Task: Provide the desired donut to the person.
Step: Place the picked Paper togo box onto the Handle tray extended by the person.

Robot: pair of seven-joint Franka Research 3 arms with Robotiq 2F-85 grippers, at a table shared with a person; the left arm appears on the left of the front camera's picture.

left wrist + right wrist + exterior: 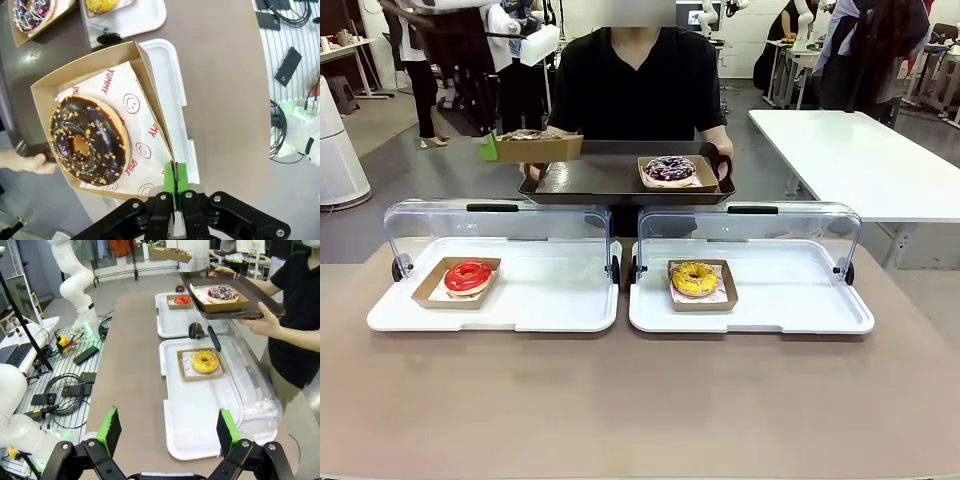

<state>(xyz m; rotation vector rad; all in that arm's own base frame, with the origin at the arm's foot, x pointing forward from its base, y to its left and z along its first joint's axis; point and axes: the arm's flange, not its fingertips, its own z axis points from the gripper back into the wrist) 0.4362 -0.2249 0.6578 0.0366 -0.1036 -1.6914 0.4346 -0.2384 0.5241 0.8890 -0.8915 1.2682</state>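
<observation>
Front view: four donuts, each in its own brown paper box. One red donut (468, 276) and one yellow donut (694, 279) sit on two white trays with raised clear lids. One sprinkled purple donut (670, 169) rests on the person's (638, 85) dark tray (610, 185). The left gripper (174, 186), clenched on a box wall, holds the chocolate donut (89, 141), glossy with nut crumbs, over that tray's edge. The right gripper (166, 432) hangs spread wide, holding nothing.

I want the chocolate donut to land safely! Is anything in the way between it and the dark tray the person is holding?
Nothing visible. The left gripper holds the chocolate donut's box over the tray's bare end; the sprinkled donut sits at the other end.
</observation>
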